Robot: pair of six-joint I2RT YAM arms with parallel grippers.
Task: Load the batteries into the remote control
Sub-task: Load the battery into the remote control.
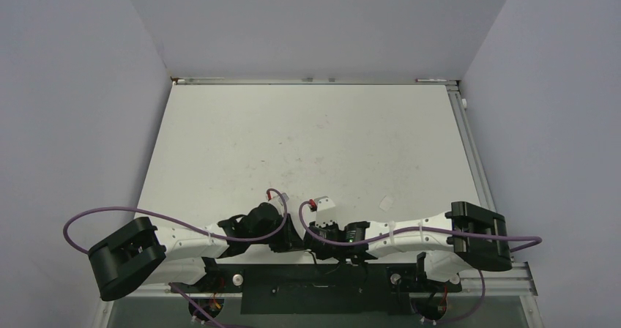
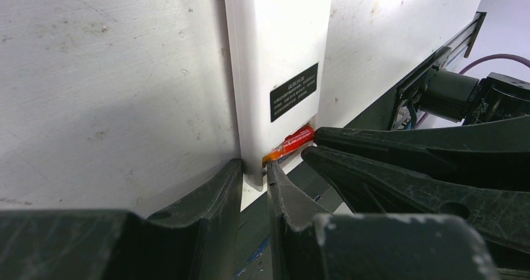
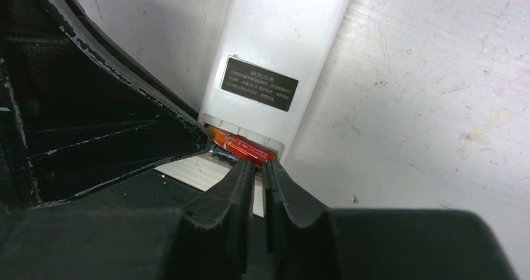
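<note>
**A:** What fills the scene?

**B:** A white table (image 1: 307,138). At its 6 o'clock edge both arms meet over the remote control (image 2: 275,49), plain back showing, with a black label (image 3: 259,83).

**A:** And the grippers?

**B:** The left gripper (image 2: 255,183) clamps the remote control's lower corner. The right gripper (image 3: 259,170), fingers almost together, appears to pinch an orange battery (image 3: 240,147) lying in the open compartment at the remote's 6 o'clock end.

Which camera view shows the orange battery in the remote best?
The right wrist view: the orange battery lies along the open compartment of the remote control, most of its length showing just beyond the right claw. The left wrist view shows a thinner, slanted strip of it. The top view hides it under the arms.
</note>
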